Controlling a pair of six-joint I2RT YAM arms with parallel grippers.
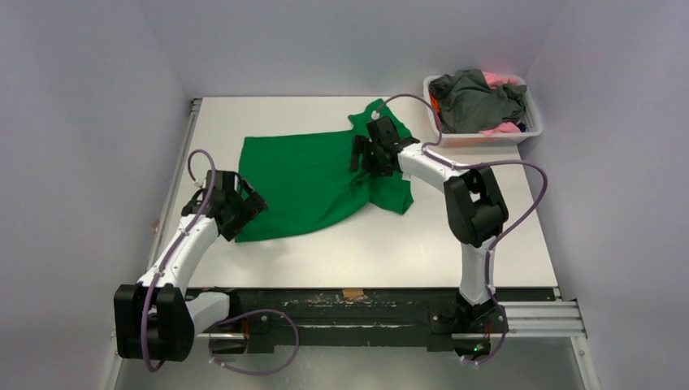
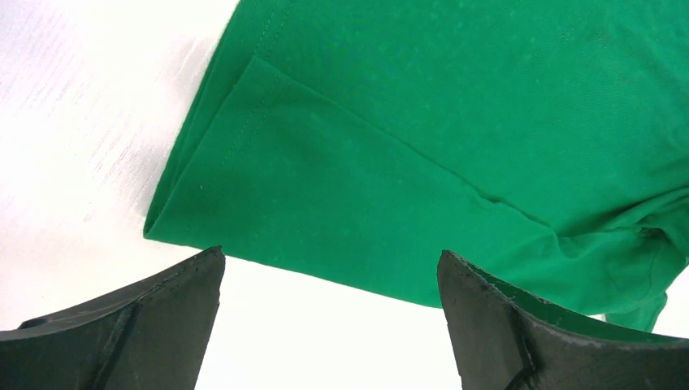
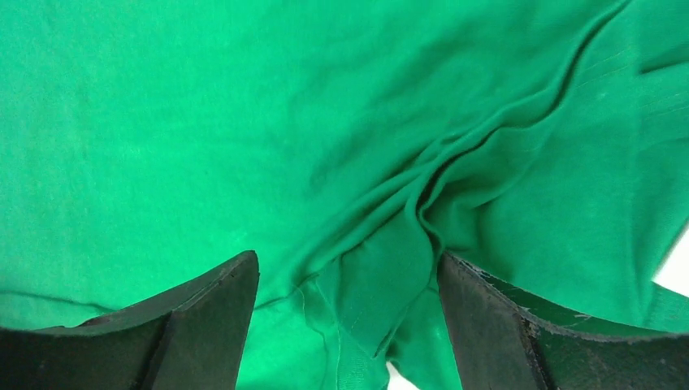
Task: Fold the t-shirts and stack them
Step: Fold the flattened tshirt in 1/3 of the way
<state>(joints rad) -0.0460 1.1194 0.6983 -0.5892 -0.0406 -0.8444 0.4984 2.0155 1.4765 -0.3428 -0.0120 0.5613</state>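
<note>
Left fingers [image 2: 122, 333] spread wide, holding nothing, over corner of green t-shirt [image 1: 309, 175]. Right fingers [image 3: 187, 325] spread wide too, over bunched part. Shirt lies mid worktop [image 1: 422, 244], mostly flat.

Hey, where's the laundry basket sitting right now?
In the top view, the white basket sits at the far right corner of the table, just beyond the right gripper and the green shirt.

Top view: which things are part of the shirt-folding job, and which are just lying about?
Job: green t-shirt, on the table; dark grey t-shirt and pink t-shirt, in the white basket.
Lying about: white basket; table; brown scrap at table's near edge.
</note>
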